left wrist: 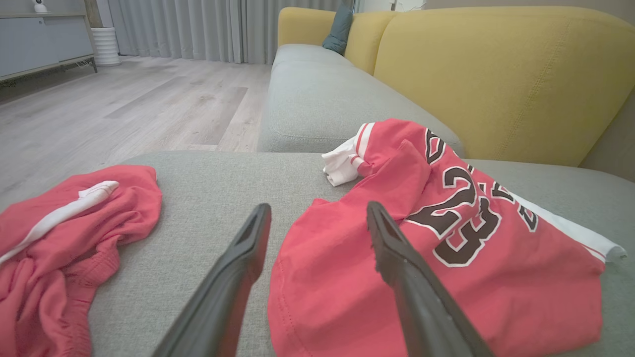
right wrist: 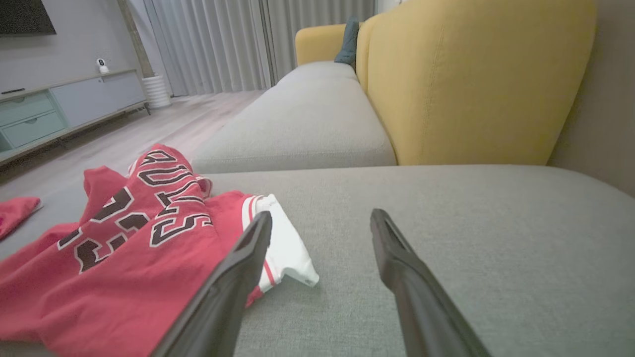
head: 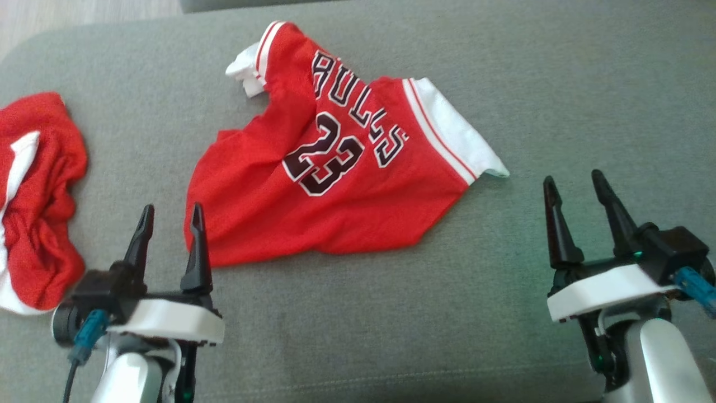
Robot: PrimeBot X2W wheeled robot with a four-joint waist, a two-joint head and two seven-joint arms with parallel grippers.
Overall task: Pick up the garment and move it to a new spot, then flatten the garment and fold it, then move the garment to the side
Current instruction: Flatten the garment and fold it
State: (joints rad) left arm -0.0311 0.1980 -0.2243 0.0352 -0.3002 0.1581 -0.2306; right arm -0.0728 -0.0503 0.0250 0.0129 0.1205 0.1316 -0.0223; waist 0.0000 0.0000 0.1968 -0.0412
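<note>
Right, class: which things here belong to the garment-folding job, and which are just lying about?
Job: red mesh Bulls 23 jersey with white trim; grey fabric sofa seat under it; left gripper and right gripper, fingers open, empty.
Lying about: crumpled red garment with white stripe; teal cushion; yellow sofa backrest.

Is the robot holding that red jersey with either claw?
Nothing is held. The left gripper and right gripper are both open and empty; the jersey lies on the cushion.

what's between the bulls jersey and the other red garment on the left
Bare grey sofa cushion, seen in the head view; the open left gripper points into that gap's near end.
</note>
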